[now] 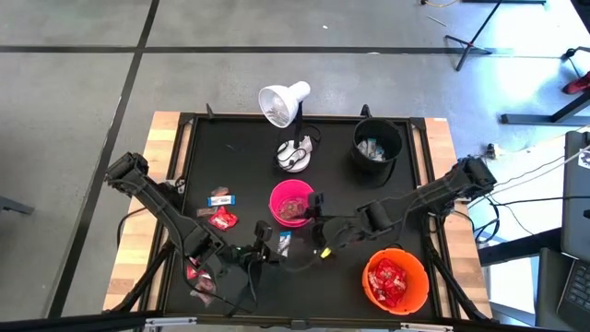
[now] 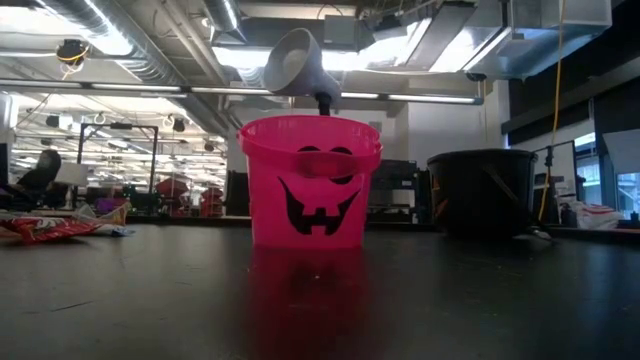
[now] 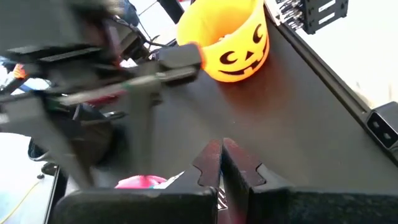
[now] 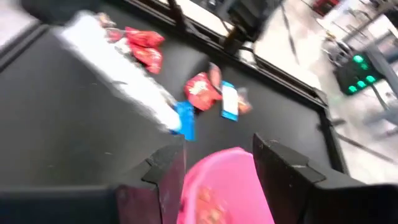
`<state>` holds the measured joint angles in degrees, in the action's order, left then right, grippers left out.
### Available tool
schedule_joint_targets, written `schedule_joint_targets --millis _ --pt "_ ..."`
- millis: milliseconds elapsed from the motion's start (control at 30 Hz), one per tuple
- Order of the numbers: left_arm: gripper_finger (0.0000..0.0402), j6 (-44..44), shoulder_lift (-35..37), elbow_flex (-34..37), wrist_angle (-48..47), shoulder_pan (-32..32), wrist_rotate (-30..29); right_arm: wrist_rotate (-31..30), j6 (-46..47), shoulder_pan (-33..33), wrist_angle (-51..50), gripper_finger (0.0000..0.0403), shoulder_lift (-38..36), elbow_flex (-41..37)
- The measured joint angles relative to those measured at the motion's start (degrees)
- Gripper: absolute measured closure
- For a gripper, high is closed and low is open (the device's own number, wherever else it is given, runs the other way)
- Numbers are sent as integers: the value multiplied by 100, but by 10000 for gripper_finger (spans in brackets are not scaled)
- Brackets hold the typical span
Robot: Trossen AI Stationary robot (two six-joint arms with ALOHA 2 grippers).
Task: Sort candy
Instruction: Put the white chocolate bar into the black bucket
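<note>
Candy lies on the black mat: a white-and-blue bar (image 1: 285, 242) (image 4: 134, 87) near the front, a red packet (image 1: 223, 219) (image 4: 200, 89) and a small bar (image 1: 221, 196) (image 4: 229, 99) farther left, and more red packets (image 1: 198, 277) (image 4: 143, 43) at the near left. My right gripper (image 1: 313, 212) (image 4: 217, 165) is open at the right rim of the pink bowl (image 1: 292, 203) (image 4: 221, 186), which shows between its fingers. My left gripper (image 1: 265, 251) (image 3: 222, 160) is shut, just left of the white-and-blue bar, pointing toward the orange bowl (image 1: 396, 281) (image 3: 233, 40). No gripper shows in the low view.
The pink bowl (image 2: 310, 180) holds some sweets; the orange bowl holds red packets. A black bowl (image 1: 376, 143) (image 2: 482, 190) with pale sweets stands at the far right. A white desk lamp (image 1: 286, 101) (image 2: 300, 65) stands behind the pink bowl. Both arms meet near the mat's front centre.
</note>
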<state>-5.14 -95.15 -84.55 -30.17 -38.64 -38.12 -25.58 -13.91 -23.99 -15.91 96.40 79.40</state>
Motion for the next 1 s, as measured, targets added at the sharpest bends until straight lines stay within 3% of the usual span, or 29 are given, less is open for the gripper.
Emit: schedule_joint_targets --millis 500,867,1000 --pt "401 1 0 0 -41 9 -12 1331 -144 -4 820 221 331 0" --pt "401 1 2 0 -42 12 -17 1620 -14 -4 942 221 403 0" --pt "401 23 2 0 -69 12 -23 1164 -57 -4 694 221 403 8"
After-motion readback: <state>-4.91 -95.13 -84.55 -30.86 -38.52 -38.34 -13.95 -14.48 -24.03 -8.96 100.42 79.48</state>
